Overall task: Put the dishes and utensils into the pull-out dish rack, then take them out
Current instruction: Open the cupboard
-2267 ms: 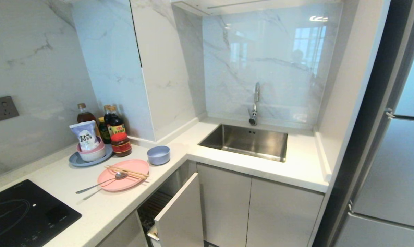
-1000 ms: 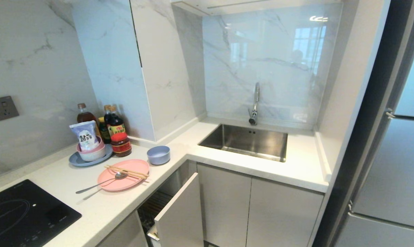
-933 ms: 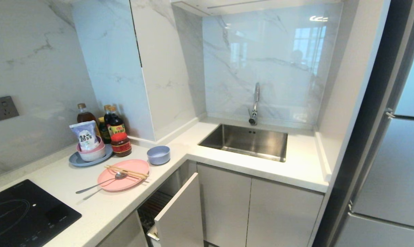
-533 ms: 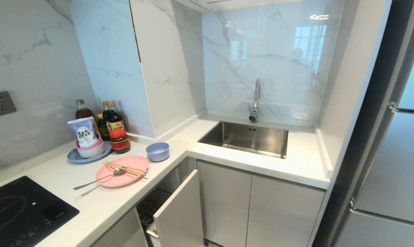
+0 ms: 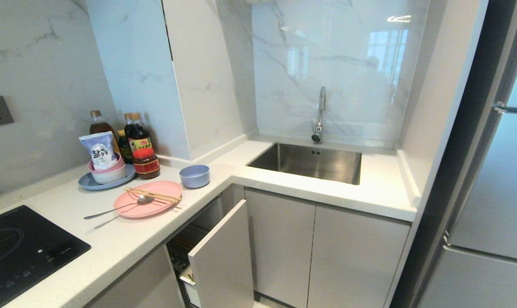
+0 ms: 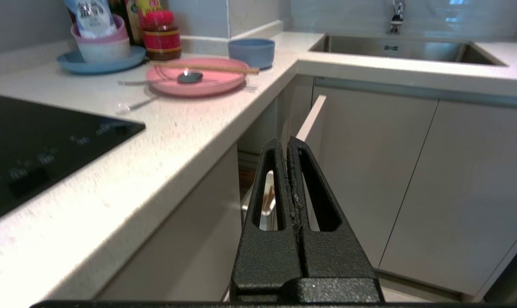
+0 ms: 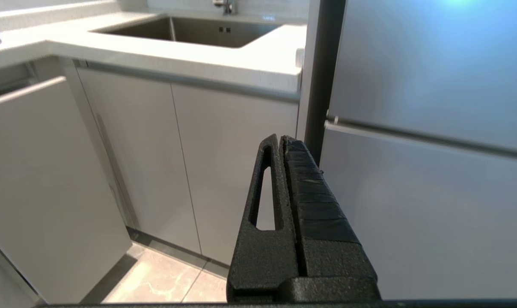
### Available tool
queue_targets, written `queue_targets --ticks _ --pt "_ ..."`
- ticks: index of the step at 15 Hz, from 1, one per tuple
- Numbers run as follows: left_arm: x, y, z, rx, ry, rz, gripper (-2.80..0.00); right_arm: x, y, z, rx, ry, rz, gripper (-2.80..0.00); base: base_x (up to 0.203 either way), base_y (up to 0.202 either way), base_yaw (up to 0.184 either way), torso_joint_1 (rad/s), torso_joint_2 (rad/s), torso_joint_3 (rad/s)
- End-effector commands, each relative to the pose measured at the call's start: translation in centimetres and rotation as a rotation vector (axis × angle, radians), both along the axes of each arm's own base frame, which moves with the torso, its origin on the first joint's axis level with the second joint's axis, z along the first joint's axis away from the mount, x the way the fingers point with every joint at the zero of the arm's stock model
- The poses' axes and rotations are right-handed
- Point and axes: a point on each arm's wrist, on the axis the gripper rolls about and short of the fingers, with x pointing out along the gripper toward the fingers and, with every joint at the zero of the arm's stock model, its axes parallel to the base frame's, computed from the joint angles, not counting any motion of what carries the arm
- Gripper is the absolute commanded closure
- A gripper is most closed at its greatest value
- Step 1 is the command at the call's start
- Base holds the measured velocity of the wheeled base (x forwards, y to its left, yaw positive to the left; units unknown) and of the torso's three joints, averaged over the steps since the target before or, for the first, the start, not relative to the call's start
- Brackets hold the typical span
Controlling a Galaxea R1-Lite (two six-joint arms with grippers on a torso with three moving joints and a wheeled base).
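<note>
A salmon-pink plate (image 5: 147,204) lies on the white counter, with wooden chopsticks (image 5: 153,195) across it and a silver spoon (image 5: 113,209) whose handle runs off its left rim. A pale blue bowl (image 5: 194,176) stands just behind it. Below the counter the pull-out dish rack (image 5: 219,256) stands partly pulled out, its white front panel angled outward and wire slats dimly visible behind. My left gripper (image 6: 287,143) is shut and empty, held low in front of that rack. My right gripper (image 7: 280,139) is shut and empty, facing the cabinet doors beside the fridge. Neither arm shows in the head view.
Sauce bottles (image 5: 135,137), a red jar (image 5: 146,163) and stacked bowls on a blue-grey plate (image 5: 106,179) crowd the back left. A black hob (image 5: 19,252) lies at the left, a steel sink (image 5: 312,161) with a tap behind. A grey fridge (image 5: 494,179) stands on the right.
The whole head view has shifted: counter and sink sit higher in the picture and the cabinets show more, so the camera has lowered. Nothing on the counter has moved.
</note>
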Motion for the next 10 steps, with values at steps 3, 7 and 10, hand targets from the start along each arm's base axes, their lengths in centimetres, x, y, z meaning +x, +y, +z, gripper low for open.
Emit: queue_targets --ticks 3,7,10 --pt "0.00 0.00 0.00 0.000 0.000 0.000 0.00 0.00 0.00 0.00 0.000 0.000 0.000 0.00 0.000 0.000 0.000 -0.258 0.55 0.290" --pt "0.00 0.00 0.00 0.000 0.000 0.000 0.00 0.00 0.00 0.00 0.000 0.000 0.000 0.00 0.000 0.000 0.000 -0.239 0.53 0.284" --pt "0.00 0.00 0.00 0.000 0.000 0.000 0.00 0.00 0.00 0.00 0.000 0.000 0.000 0.00 0.000 0.000 0.000 -0.224 0.51 0.284"
